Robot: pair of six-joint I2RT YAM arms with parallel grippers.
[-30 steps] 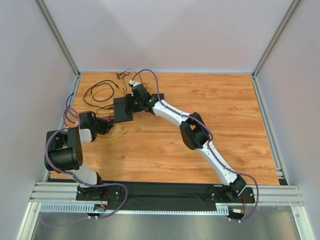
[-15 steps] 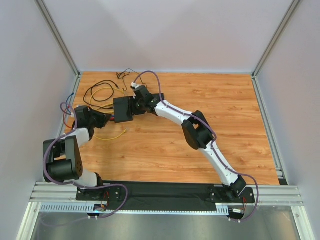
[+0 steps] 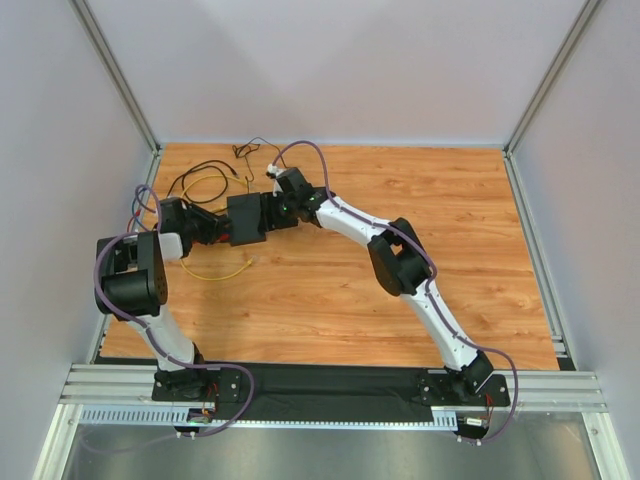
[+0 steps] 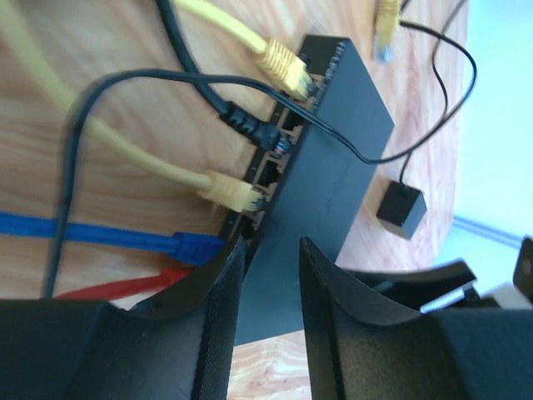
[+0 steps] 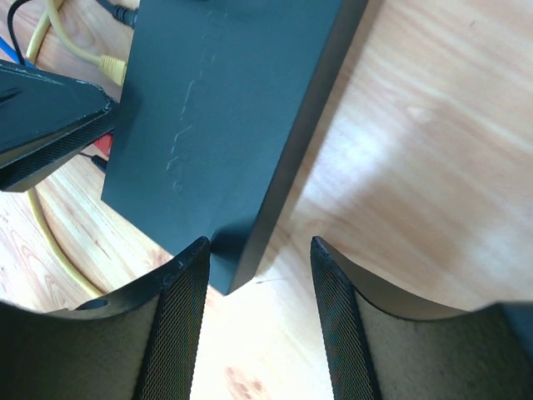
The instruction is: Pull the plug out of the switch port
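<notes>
Left gripper (image 4: 269, 250) sits at the switch's left, ported edge, jaws a little apart and pinching nothing; a blue plug (image 4: 193, 247) sits in a port just beside one finger. The switch (image 3: 246, 218) lies flat at the table's (image 3: 420, 190) far left, between both grippers. Right gripper (image 5: 260, 247), jaws spread, straddles a corner on the switch's right side without clamping it

Robotics lab test cell. Wood-grain table (image 3: 470, 200) enclosed by plain pale panels on 3 sides, framed by aluminium profile posts (image 3: 118, 80). Slotted aluminium rail (image 3: 560, 390) along table's near edge carries left arm (image 3: 130, 290) and right arm (image 3: 420, 290). Network cables (image 3: 200, 185) and black switch (image 3: 246, 218) at table's far-left corner.
</notes>
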